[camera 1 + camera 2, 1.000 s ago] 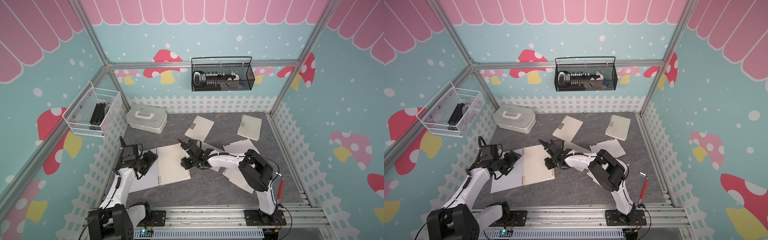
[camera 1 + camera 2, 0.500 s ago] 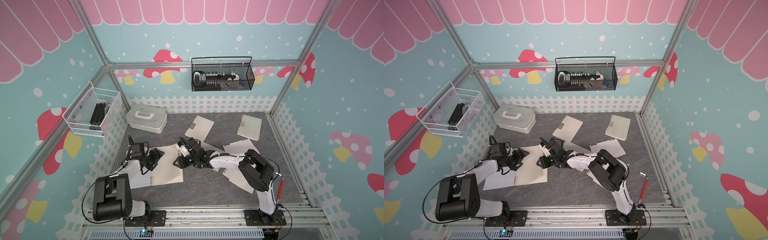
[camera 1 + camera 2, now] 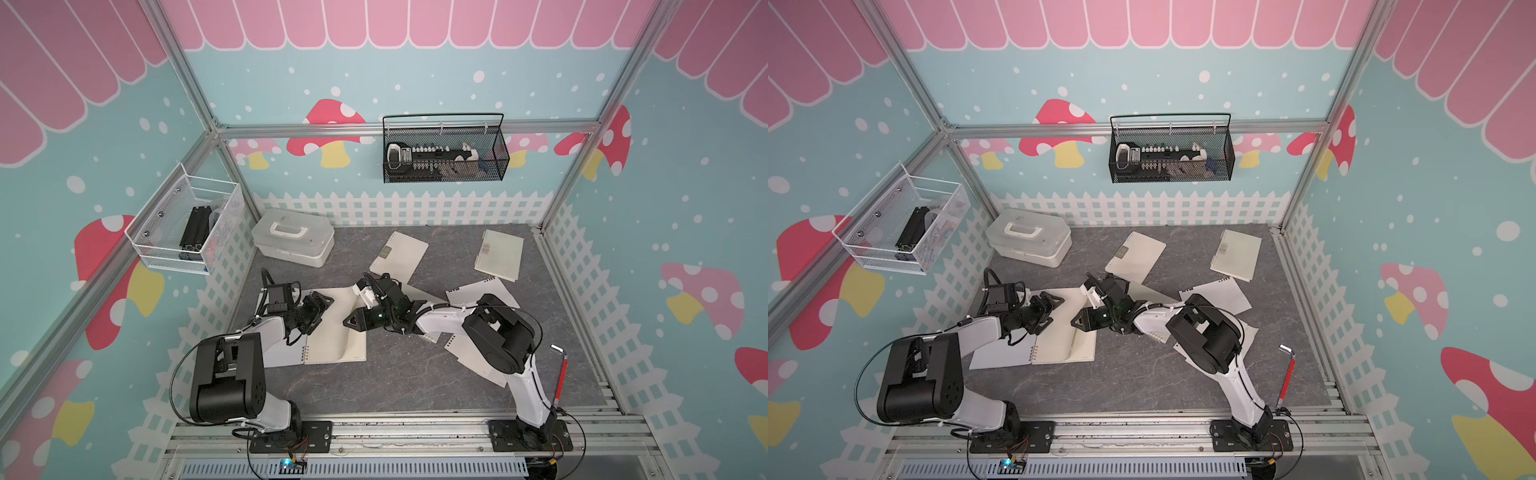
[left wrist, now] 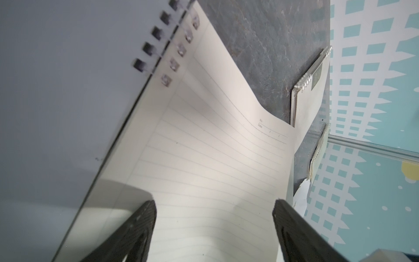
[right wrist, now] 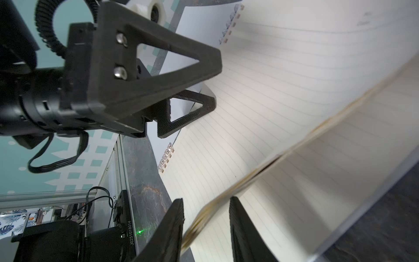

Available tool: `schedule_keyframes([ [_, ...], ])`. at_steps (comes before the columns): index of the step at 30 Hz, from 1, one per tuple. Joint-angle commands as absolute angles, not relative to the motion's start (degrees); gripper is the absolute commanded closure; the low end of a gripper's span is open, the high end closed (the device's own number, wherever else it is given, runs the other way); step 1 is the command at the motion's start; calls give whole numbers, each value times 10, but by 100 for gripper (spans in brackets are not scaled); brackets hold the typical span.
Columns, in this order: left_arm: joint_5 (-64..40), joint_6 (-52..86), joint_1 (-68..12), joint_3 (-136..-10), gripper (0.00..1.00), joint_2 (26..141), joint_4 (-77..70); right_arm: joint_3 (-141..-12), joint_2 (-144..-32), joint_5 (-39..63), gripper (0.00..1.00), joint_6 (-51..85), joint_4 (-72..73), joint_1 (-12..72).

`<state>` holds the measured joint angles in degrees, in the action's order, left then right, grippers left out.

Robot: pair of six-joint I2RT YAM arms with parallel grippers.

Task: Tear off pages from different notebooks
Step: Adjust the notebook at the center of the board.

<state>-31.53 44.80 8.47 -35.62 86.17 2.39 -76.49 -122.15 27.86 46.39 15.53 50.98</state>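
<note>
Left arm (image 3: 266, 328) folded at elbow since earlier frame.
Left gripper (image 4: 214, 204) jaws spread, open notebook (image 4: 204, 147) beneath them; right gripper (image 5: 206, 202) jaws part-spread, lifted pages (image 5: 340, 163) between them, unpinched.

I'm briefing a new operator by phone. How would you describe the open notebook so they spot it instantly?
Find the white handled box at the back left. In front of it, between the two arms, lies the open notebook. Unlike the closed notebooks behind it, it is spread open, a lined page showing.
</note>
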Motion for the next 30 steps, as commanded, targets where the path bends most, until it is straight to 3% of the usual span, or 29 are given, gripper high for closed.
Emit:
schedule_keyframes([
  [1, -326, 457, 75, -349, 17, 884, 34, -791, -1239, 246, 69, 460, 102, 511],
  [3, -334, 456, 72, -350, 19, 886, 33, -789, -1237, 234, 76, 454, 89, 510],
  [7, -330, 452, 57, -358, 19, 865, 45, -786, -1216, 203, 100, 425, 44, 510],
  [18, -226, 450, -75, -470, 3, 830, 133, -722, -1120, 96, 100, 330, -15, 510],
  [30, -178, 424, -166, -584, 1, 951, 146, -649, -1063, 85, 100, 242, 53, 515],
])
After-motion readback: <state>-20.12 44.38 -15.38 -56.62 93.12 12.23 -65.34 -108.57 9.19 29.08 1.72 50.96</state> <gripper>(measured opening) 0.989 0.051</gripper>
